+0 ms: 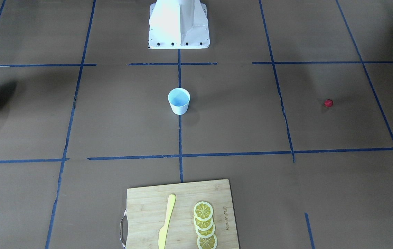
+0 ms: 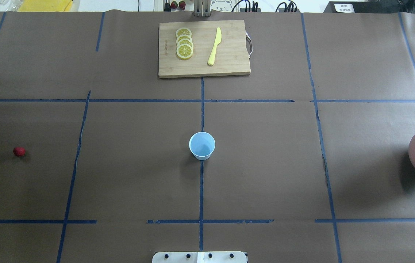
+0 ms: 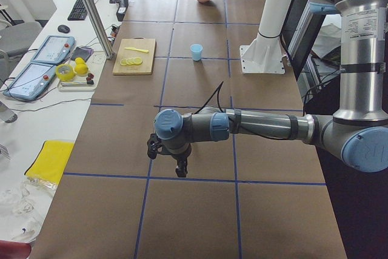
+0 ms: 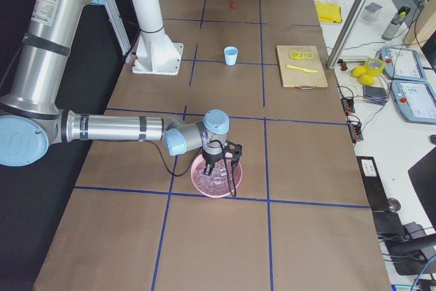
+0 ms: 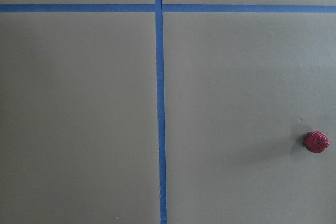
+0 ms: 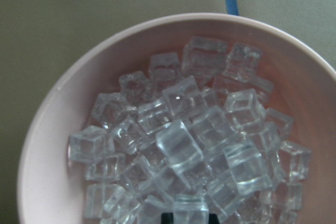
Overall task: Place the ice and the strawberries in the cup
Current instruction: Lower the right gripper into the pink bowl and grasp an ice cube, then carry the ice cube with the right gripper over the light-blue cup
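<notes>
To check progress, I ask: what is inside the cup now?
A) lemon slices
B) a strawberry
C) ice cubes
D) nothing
D: the cup shows only its bare pale blue inside; the ice is in the pink bowl, the strawberry far from the cup.

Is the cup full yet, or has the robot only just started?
Only just started. Done: nothing; the cup is empty. In hand: the right gripper grips an ice cube in the pink bowl, and the left gripper hovers near the strawberry. Left: both go into the cup.

Red strawberry [image 1: 328, 103] — pale-blue cup [image 1: 179, 109]
</notes>
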Motion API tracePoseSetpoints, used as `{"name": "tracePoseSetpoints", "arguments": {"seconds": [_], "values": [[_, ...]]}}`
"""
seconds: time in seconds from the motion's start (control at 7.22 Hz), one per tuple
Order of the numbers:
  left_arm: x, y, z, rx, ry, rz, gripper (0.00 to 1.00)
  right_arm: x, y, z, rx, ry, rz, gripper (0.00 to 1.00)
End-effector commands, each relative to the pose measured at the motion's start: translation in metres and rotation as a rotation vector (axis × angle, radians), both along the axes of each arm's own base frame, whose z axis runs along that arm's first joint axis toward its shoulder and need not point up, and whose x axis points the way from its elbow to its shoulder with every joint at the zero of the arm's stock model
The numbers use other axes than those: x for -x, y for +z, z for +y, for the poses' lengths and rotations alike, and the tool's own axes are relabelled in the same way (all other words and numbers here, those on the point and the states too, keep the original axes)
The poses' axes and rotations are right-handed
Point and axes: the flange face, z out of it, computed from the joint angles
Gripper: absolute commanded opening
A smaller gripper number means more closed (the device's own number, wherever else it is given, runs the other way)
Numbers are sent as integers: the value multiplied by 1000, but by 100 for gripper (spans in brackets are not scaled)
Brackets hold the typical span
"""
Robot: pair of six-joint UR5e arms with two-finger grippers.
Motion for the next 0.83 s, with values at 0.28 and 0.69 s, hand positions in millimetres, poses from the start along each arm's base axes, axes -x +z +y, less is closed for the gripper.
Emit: {"name": "tracePoseSetpoints", "arguments": {"seconds": [0.28,0.69], "values": [[0,-10,0,-20,0,1,100,23,-146,-18,42,209,-174,0],[1,-27,24,-47,0,2,100,145,-278,-30,219,247,-343,0]]}}
